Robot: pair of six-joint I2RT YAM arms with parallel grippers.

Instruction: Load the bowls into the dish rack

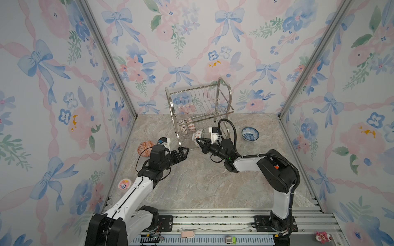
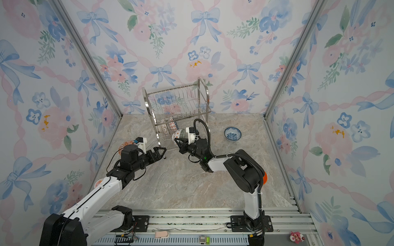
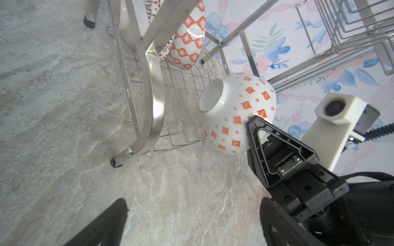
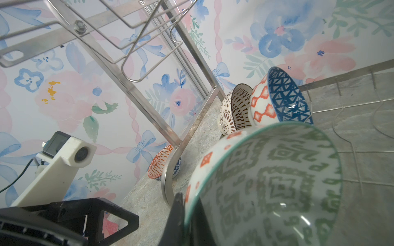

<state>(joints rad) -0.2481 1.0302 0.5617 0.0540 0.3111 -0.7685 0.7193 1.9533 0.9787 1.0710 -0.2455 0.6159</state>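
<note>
Gripping orange-diamond bowl (image 3: 234,110) by rim, right claw (image 1: 197,139), just beside dish rack (image 1: 226,84).

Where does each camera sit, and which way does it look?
Top views: high in front, looking down on table, dish rack, both arms.
Left wrist: on the left arm, facing the rack's lower tier and the held bowl; its own open jaws edge the picture.
Right wrist: on the right arm, looking into that bowl, its jaws shut on the rim.
Shared: both wrist views show that bowl.

White links (image 1: 130,191), black joints (image 1: 277,173), corrugated cable (image 1: 235,136)
</note>
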